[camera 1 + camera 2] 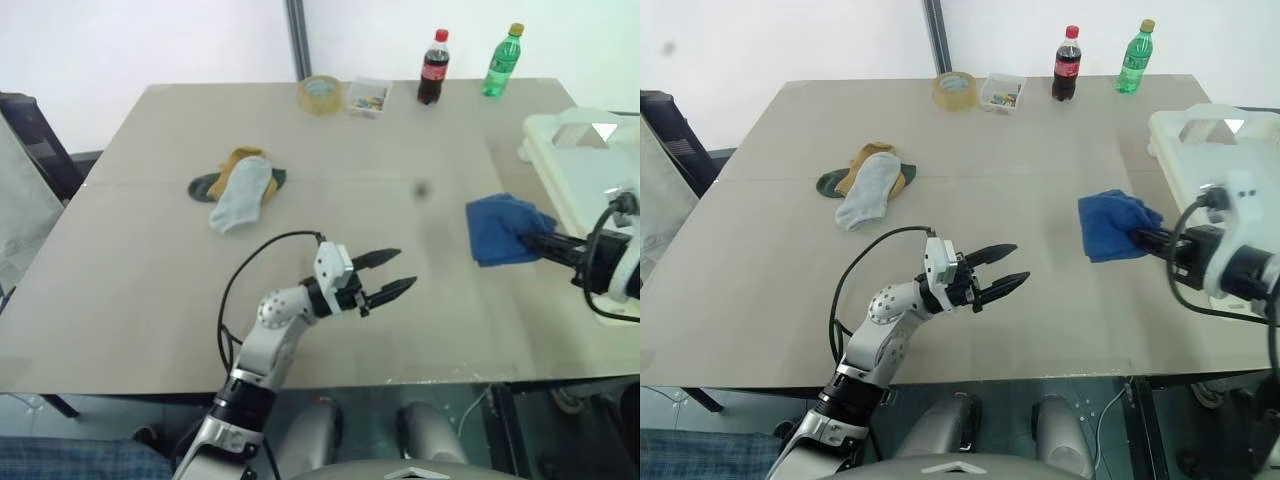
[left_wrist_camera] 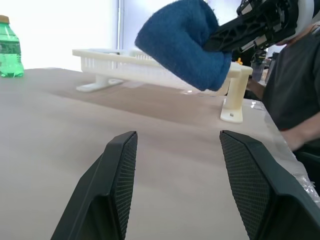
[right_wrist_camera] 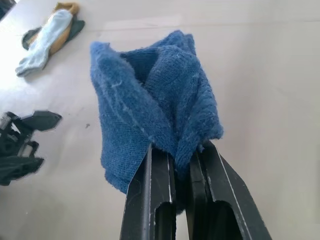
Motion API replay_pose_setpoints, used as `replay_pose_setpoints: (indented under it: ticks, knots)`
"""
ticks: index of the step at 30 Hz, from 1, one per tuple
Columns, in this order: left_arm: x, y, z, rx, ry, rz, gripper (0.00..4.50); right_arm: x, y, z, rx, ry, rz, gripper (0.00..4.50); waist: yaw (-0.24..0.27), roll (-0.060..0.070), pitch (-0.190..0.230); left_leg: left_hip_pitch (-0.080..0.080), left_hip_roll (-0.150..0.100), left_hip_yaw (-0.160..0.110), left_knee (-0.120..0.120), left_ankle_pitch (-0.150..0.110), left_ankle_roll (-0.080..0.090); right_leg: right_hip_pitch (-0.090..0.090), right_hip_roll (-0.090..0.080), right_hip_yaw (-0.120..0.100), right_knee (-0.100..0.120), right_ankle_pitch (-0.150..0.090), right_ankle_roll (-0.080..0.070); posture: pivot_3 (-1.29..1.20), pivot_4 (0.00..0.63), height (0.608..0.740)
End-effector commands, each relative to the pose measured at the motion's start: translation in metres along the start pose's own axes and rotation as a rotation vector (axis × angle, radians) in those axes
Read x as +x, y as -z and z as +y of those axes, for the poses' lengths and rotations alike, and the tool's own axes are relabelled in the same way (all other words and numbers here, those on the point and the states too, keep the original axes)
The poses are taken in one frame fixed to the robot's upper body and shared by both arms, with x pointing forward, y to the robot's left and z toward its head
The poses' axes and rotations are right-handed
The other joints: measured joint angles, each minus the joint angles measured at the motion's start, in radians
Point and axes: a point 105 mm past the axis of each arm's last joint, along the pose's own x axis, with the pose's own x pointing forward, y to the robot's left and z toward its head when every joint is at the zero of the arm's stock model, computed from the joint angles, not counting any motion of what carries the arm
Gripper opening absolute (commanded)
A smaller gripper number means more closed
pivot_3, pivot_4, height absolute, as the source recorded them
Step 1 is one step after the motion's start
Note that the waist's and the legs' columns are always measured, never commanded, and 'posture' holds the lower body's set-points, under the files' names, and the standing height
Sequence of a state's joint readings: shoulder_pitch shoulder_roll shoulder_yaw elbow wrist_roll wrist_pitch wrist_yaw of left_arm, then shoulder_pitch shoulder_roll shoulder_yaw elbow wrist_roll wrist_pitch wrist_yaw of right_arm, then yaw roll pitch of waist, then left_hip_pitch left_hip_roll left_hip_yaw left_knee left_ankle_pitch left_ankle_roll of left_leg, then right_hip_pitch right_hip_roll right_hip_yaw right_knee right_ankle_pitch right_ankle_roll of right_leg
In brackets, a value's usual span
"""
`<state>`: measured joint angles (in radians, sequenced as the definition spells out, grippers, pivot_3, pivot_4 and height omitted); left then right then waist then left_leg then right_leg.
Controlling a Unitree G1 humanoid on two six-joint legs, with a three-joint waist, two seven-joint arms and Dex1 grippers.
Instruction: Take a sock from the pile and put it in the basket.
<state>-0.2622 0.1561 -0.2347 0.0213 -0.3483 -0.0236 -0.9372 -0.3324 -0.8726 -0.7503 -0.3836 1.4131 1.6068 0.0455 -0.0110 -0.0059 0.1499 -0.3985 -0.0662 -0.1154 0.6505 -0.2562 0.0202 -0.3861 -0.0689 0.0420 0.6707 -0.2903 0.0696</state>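
Right gripper (image 3: 182, 155) clamps one blue sock (image 3: 155, 105) near the table's right edge beside one basket (image 1: 590, 165); three-sock pile (image 1: 238, 188) sits left-centre; left gripper (image 1: 395, 278) gapes empty.

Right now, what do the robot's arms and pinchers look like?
Its left gripper has two black pointed fingers with bumpy, grid-patterned pads, on a white block. The arm is silver metal with a looping black cable. The right gripper is black too, with a white wrist and black cable.

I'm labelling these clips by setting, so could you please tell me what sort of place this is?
Probably an indoor lab or test room, not a home: a plain table against a white wall, holding staged odds and ends, namely a tape roll, two bottles, a basket and socks.
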Motion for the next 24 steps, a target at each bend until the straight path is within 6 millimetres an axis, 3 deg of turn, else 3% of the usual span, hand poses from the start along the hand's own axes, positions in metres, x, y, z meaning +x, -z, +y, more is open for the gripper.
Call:
replay_pose_setpoints:
  ticks: [1, 4, 8, 13, 18, 19, 20, 24]
  knots:
    - [0.004, -0.007, -0.003, 0.010, 0.025, -0.033, 2.87, -0.021, -0.030, -0.024, 0.037, 0.100, -0.098, 0.02, 0.000, 0.000, 0.000, 0.000, 0.000, 0.000, 0.000, 0.000, 0.000, 0.000, 0.000, 0.000, 0.000, 0.000, 0.000, 0.00, 0.150, 0.740]
    - [0.007, -0.007, -0.003, 0.004, 0.028, -0.038, 2.87, -0.028, -0.043, -0.048, 0.096, 0.175, -0.122, 0.02, -0.001, 0.000, 0.000, 0.000, 0.001, 0.001, 0.000, 0.000, 0.001, 0.001, 0.001, 0.000, 0.000, 0.000, 0.000, 0.00, 0.150, 0.740]
    - [0.011, -0.011, -0.003, 0.007, 0.031, -0.055, 2.87, -0.032, -0.050, -0.101, 0.239, 0.342, -0.186, 0.02, -0.001, 0.000, 0.000, 0.000, 0.001, 0.001, 0.001, 0.000, 0.001, 0.001, 0.000, 0.000, -0.001, 0.000, 0.000, 0.00, 0.150, 0.740]
    - [0.020, -0.021, 0.000, -0.021, 0.024, -0.092, 2.87, -0.024, -0.048, -0.147, 0.323, 0.466, -0.208, 0.02, -0.001, 0.001, 0.000, 0.000, 0.000, 0.003, 0.001, 0.000, 0.002, 0.001, 0.000, 0.001, -0.001, 0.000, 0.000, 0.00, 0.150, 0.740]
    - [0.028, -0.031, 0.006, -0.056, 0.012, -0.119, 2.87, -0.011, -0.029, -0.181, 0.337, 0.552, -0.160, 0.02, -0.003, 0.001, 0.001, 0.000, 0.001, 0.004, 0.001, 0.000, 0.002, 0.000, 0.001, 0.002, -0.001, 0.000, 0.000, 0.00, 0.150, 0.740]
    - [0.029, -0.031, 0.005, -0.051, 0.019, -0.115, 2.87, -0.010, -0.027, -0.185, 0.329, 0.559, -0.150, 0.86, -0.002, 0.002, 0.002, 0.000, 0.001, 0.004, 0.001, 0.000, 0.002, 0.000, 0.001, 0.002, -0.002, 0.000, 0.000, 0.00, 0.150, 0.740]
    - [0.030, -0.031, 0.005, -0.046, 0.025, -0.111, 2.87, -0.010, -0.026, -0.187, 0.323, 0.562, -0.144, 1.14, -0.002, 0.003, 0.002, 0.000, 0.001, 0.004, 0.001, 0.000, 0.002, 0.000, 0.001, 0.002, -0.002, 0.000, 0.000, 0.00, 0.150, 0.740]
    - [0.031, -0.030, 0.008, -0.055, 0.026, -0.085, 2.87, -0.012, -0.023, -0.198, 0.285, 0.599, -0.131, 3.09, -0.003, 0.004, 0.003, 0.000, 0.000, 0.005, 0.001, 0.000, 0.001, 0.000, 0.001, 0.003, -0.003, 0.000, 0.000, 0.00, 0.150, 0.740]
